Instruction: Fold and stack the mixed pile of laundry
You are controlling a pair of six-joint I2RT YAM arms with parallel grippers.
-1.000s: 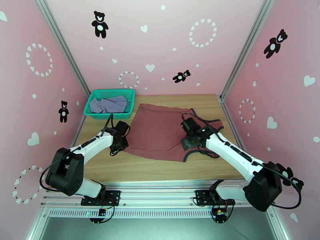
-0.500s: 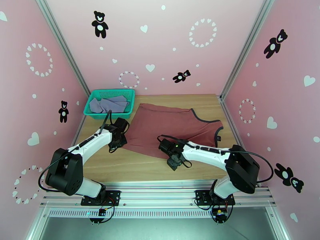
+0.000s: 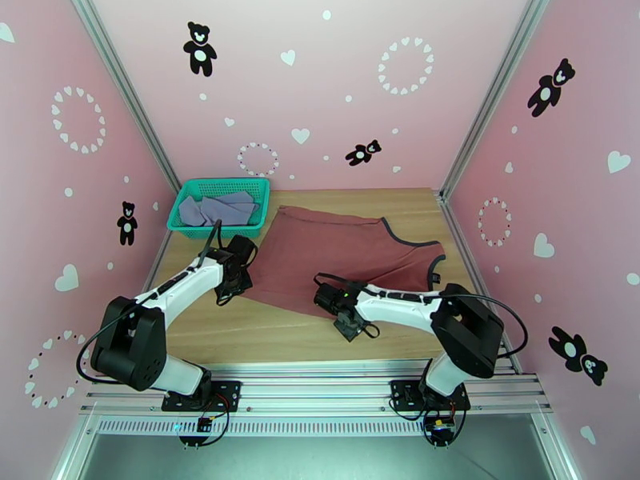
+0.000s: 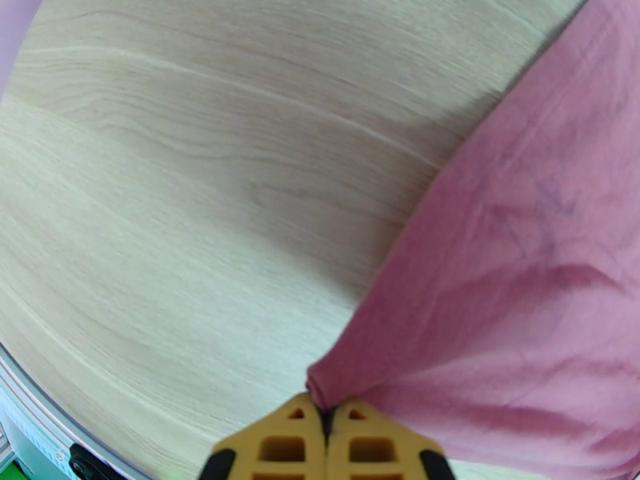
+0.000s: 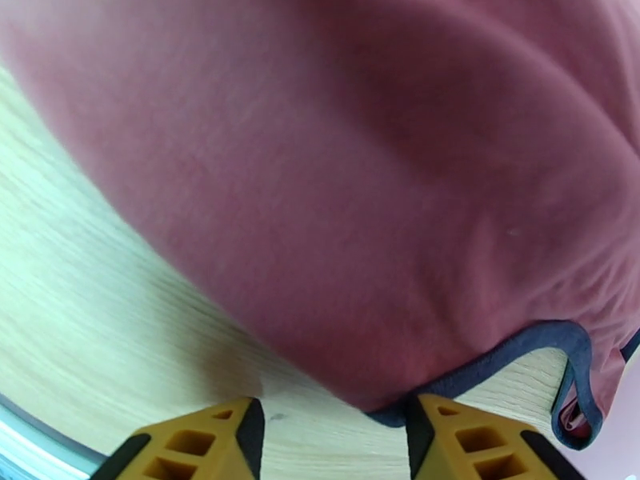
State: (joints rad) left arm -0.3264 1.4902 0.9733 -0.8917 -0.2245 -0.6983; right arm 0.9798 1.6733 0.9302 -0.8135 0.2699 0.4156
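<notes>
Your left gripper [image 4: 324,411] is clenched tight, yellow fingers [image 4: 280,446] pressed together on a bunched corner of the red tank top [image 4: 512,274]. The cloth fans out from that pinch toward 1 o'clock over bare wood. From above, that left gripper [image 3: 238,274] sits at the tank top's [image 3: 336,250] 8 o'clock corner.

Over to your right gripper [image 5: 332,438]: jaws apart, nothing gripped. One yellow finger [image 5: 212,442] is over the table [image 5: 96,314]. The other is right at the tank top's [image 5: 360,194] hem, where the dark trim [image 5: 512,354] curls round the near edge. Ahead of those fingers the red cloth spreads from 10 round to 3 o'clock.

In the overhead view the right gripper [image 3: 346,322] is low at the tank top's 6 o'clock edge, its arm reaching in from 3 o'clock. The tank top lies spread flat in the middle of the table [image 3: 240,334], with its straps and dark trim [image 3: 436,270] out at 3 o'clock.

Up at 10 o'clock the grey shirt [image 3: 214,208] lies crumpled in the green basket [image 3: 216,230], well apart from both grippers.
</notes>
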